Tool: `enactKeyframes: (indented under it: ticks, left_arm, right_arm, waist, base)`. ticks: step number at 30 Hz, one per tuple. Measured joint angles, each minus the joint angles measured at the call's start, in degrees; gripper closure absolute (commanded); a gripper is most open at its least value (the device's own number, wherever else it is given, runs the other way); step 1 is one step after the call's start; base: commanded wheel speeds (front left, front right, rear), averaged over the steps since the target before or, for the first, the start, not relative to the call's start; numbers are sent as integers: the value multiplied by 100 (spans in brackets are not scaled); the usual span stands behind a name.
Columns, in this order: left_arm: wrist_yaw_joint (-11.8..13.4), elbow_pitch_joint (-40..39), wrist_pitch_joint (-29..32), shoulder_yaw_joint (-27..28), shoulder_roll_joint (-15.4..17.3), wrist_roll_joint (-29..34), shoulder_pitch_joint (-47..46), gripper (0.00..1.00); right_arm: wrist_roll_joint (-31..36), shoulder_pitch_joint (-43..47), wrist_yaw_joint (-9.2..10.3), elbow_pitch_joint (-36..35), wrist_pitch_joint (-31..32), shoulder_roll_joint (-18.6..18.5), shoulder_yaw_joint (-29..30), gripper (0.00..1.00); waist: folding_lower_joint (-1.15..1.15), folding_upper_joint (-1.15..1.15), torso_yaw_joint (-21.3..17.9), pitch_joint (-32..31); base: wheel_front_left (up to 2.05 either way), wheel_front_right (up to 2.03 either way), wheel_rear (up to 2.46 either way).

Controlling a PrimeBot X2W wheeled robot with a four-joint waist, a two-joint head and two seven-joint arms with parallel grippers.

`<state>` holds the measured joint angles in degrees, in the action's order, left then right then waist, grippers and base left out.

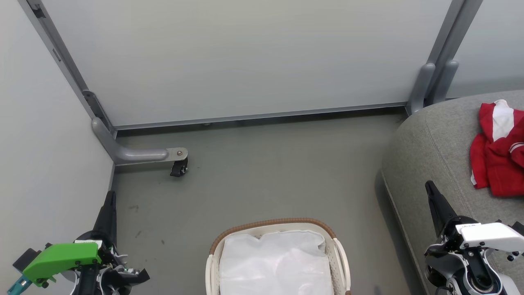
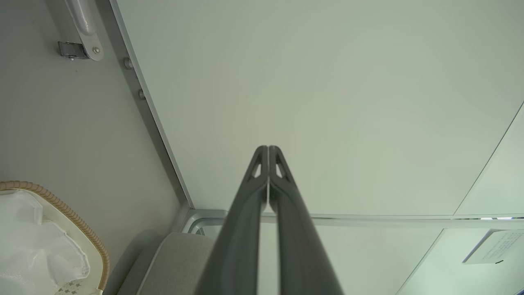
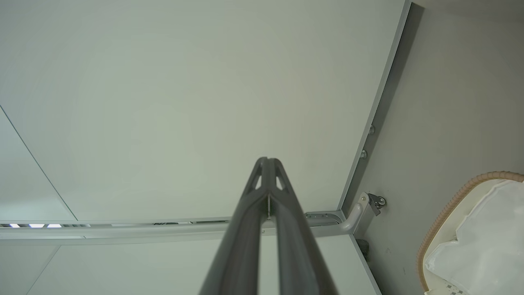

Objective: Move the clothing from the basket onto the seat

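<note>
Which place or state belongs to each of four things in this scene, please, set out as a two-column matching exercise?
Things
1. clothing
2. basket
3. left gripper
4. caster wheel

Place or state
a. shut, holding nothing
b. on the floor under a metal foot
c. lying on the seat
d. lined with white cloth, no red garment inside

Pairs: 1-c, 2-d, 3-a, 4-b
</note>
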<state>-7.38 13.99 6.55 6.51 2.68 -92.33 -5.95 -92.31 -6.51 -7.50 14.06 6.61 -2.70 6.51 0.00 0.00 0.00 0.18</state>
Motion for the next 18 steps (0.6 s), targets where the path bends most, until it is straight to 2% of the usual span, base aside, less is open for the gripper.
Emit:
enactKeyframes:
  ticks: [18]
  left_arm:
    - [0, 0, 0, 0, 0, 0, 0, 100]
  right_arm:
    - [0, 0, 0, 0, 0, 0, 0, 100]
  waist:
    - [0, 0, 0, 0]
  base:
    - [0, 0, 0]
